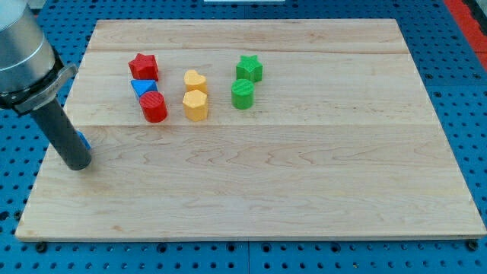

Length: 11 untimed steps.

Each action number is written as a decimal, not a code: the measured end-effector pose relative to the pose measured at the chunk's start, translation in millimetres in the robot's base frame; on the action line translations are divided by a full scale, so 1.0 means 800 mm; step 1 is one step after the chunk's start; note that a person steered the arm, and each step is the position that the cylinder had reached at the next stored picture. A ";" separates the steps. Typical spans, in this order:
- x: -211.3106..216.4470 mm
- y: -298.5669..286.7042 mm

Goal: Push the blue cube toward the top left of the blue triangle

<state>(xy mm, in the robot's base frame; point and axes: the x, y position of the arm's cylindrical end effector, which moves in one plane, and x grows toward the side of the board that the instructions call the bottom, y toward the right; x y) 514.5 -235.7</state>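
Blue cube (82,141): only a sliver shows, at the board's left edge, peeking out on the view's right of the rod's lower end; shape mostly hidden. It lies well apart from the blue triangle (143,87), below and to the view's left of it.

The tip (78,165) rests on the board at the left edge, touching or just beside the blue sliver; the dark rod leans up toward the top left into a grey arm housing (21,53). No pincer on this rig, so nothing can be gripped or held; the rod only contacts.

Blue triangle sits between the red star (143,65) above and the red cylinder (154,107) below, close to both. To the right, a yellow heart (195,80) over a yellow hexagonal block (195,105). Further right, a green star (249,68) over a green cylinder (243,94).

Surface: pale wooden board (289,190), planks running left to right, lower half bare. Around it, a blue perforated base (456,76); a red strip (470,15) at the top right corner
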 end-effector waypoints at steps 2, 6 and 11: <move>-0.069 -0.025; -0.090 -0.086; -0.184 0.018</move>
